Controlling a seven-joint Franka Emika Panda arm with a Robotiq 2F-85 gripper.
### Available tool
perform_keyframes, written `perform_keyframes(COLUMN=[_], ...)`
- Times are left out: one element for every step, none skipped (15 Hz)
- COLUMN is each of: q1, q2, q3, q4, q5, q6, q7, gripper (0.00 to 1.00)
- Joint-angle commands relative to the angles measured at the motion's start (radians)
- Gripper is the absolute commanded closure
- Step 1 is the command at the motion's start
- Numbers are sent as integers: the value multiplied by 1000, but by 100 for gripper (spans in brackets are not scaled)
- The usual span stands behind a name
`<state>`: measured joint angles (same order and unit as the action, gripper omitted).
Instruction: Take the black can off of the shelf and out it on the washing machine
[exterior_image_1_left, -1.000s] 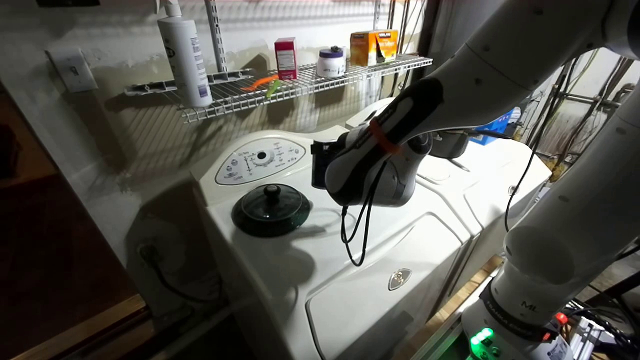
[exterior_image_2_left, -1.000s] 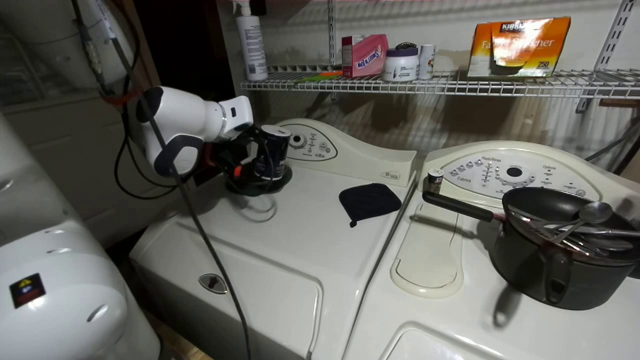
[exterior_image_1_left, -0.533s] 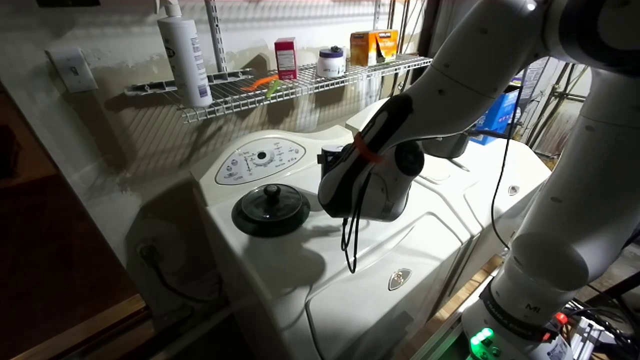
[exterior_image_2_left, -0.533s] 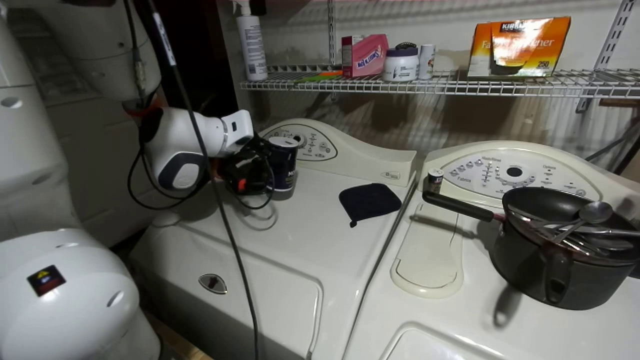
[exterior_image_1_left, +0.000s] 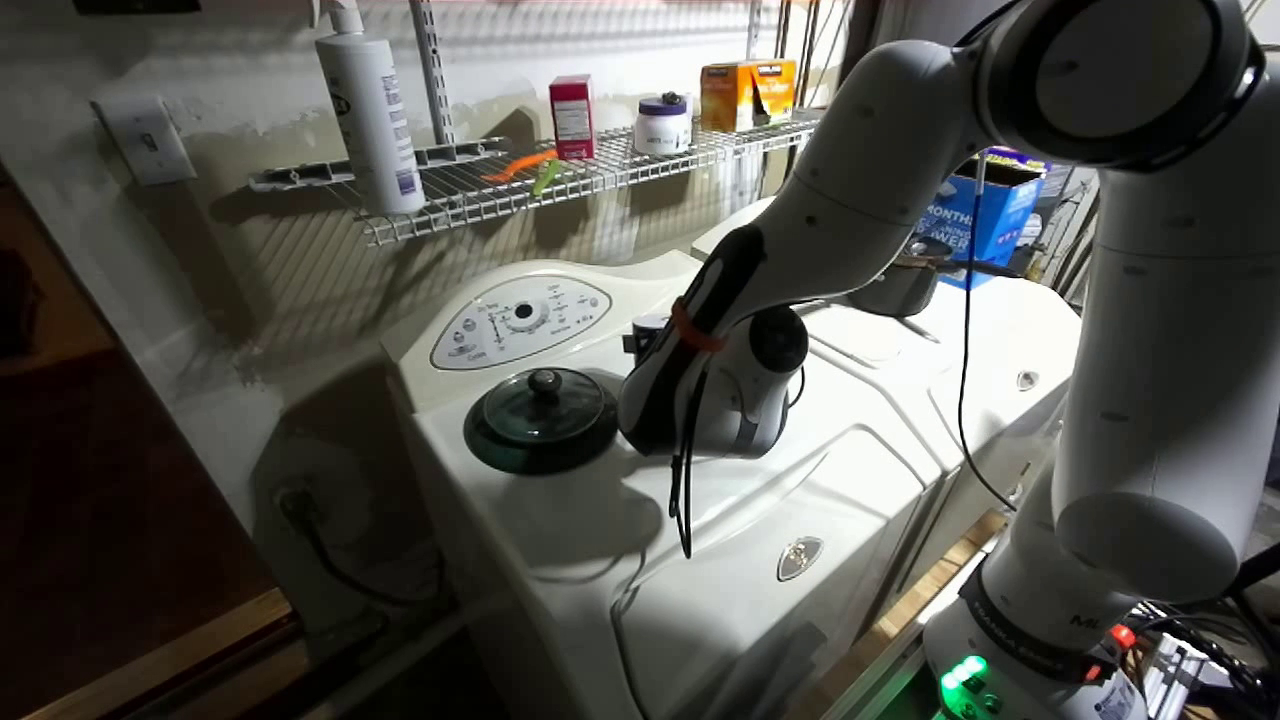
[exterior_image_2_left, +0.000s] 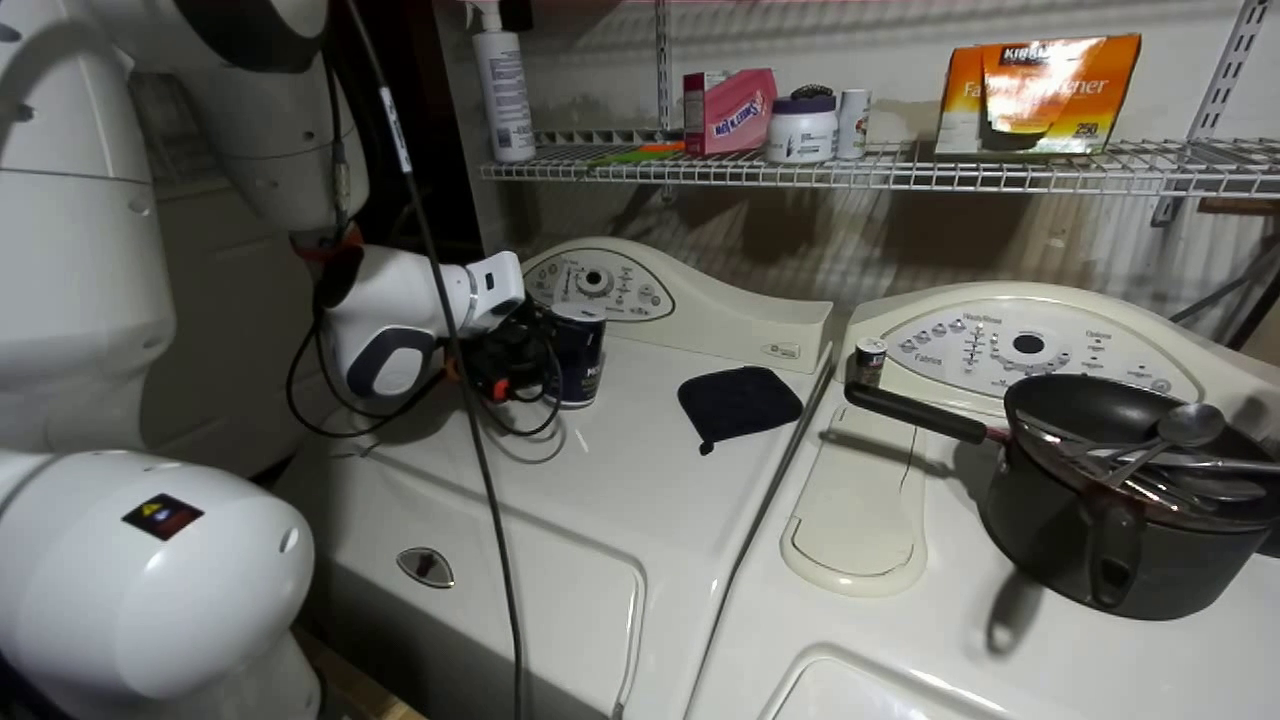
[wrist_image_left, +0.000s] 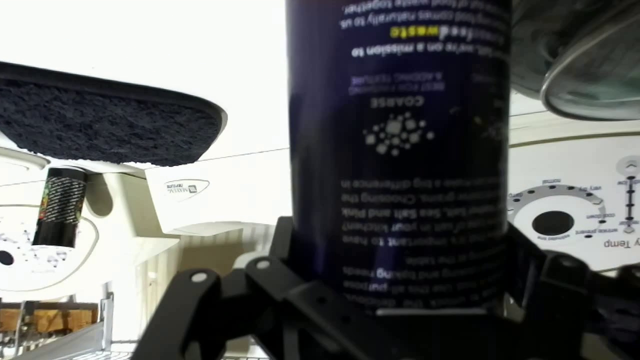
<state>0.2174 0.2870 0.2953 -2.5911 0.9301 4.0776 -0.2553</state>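
The black can (exterior_image_2_left: 580, 365) is a dark blue-black cylinder with a white top and small white print. It stands upright in my gripper (exterior_image_2_left: 550, 350), low over the washing machine (exterior_image_2_left: 640, 450); I cannot tell whether its base touches the top. In the wrist view the picture is upside down, and the can (wrist_image_left: 400, 125) fills the middle, with the gripper's fingers (wrist_image_left: 402, 240) against both its sides. In an exterior view the arm hides most of the can above the washing machine (exterior_image_1_left: 840, 500). The wire shelf (exterior_image_2_left: 900, 175) runs along the wall above; it also shows here (exterior_image_1_left: 600, 180).
A dark green dish with a glass lid (exterior_image_1_left: 540, 425) sits beside the gripper on the washing machine. A dark pot holder (exterior_image_2_left: 740, 400) lies to the can's right. A small shaker (exterior_image_2_left: 870, 362) and a pot with utensils (exterior_image_2_left: 1110, 530) stand on the neighbouring machine. Bottles and boxes stand on the shelf.
My gripper has come down with the black can, closer to the washing machine's top, and has shifted a little away from the control panel. The other objects have not moved.
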Motion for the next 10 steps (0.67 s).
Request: perform_keyframes(q1=[69,82,96,105,116,124,135,146,160,178], q2=[31,26,11,4,-12,-30,-52,-70,-96,-115], q3=[-61,-67,-67,-68,-64,-57,-49,-42,-31,-22], q4=[33,32,27,22,14,5,-5,-10,-18,-19], q5=[-17,-9,6,10,29,47,80,119,183,285], q6=[24,28,27,26,19,6,-4,-10,-23,-20], q7=[22,15,9,11,9,10,5,-1,-23,-60], gripper=[1,0,0,0,0,0,0,0,0,0])
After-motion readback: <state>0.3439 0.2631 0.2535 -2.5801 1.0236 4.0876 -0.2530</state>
